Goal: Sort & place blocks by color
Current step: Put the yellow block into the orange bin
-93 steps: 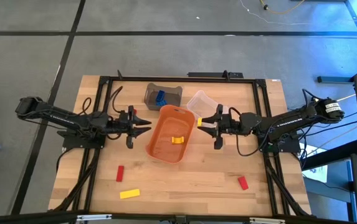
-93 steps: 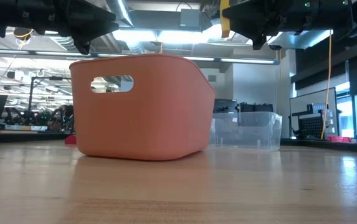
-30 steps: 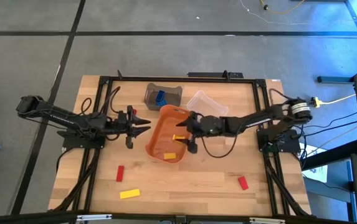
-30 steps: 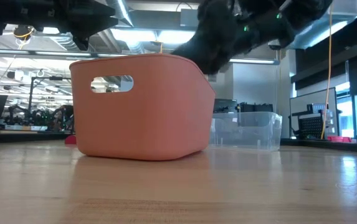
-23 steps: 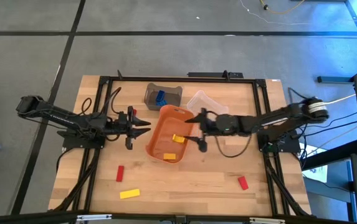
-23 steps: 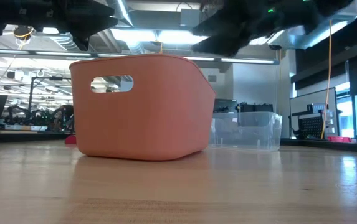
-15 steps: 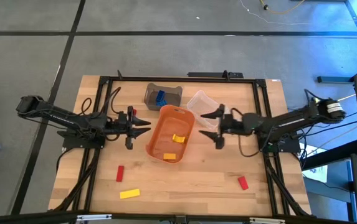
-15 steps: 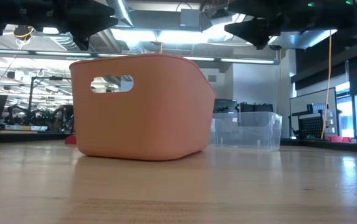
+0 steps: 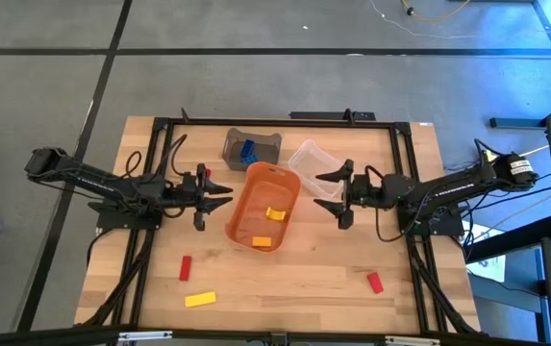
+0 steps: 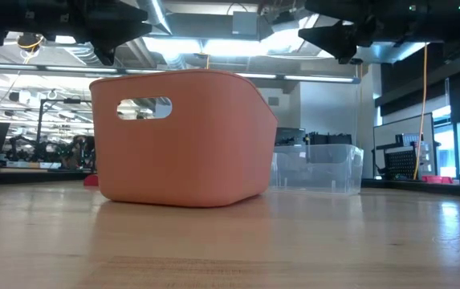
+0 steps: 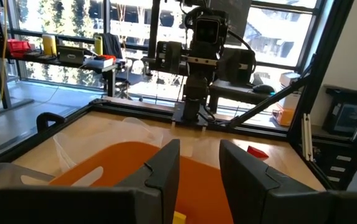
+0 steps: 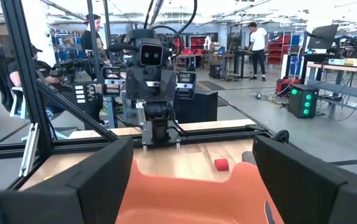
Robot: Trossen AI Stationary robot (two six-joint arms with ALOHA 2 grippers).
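Two yellow blocks (image 9: 275, 213) (image 9: 262, 241) lie on the floor of the orange tub (image 9: 263, 207) at mid-table. A blue block (image 9: 247, 149) sits in the grey bin (image 9: 253, 146) behind it. On the table lie a red block (image 9: 186, 266) and a yellow bar (image 9: 199, 299) near left, and another red block (image 9: 375, 282) near right. My left gripper (image 9: 227, 193) hovers just left of the tub, open and holding nothing. My right gripper (image 9: 323, 188) hovers just right of the tub, wide open and empty.
A clear bin (image 9: 311, 159) stands behind the right gripper, beside the tub. The black frame rail (image 9: 285, 121) runs along the table's far edge. Bare wood lies along the near side between the loose blocks. People stand in the room beyond (image 12: 253, 37).
My right gripper has drawn back from above the orange tub toward the table's right edge, having opened, and now hovers beside the tub's right wall. The yellow block it held has joined the other in the tub.
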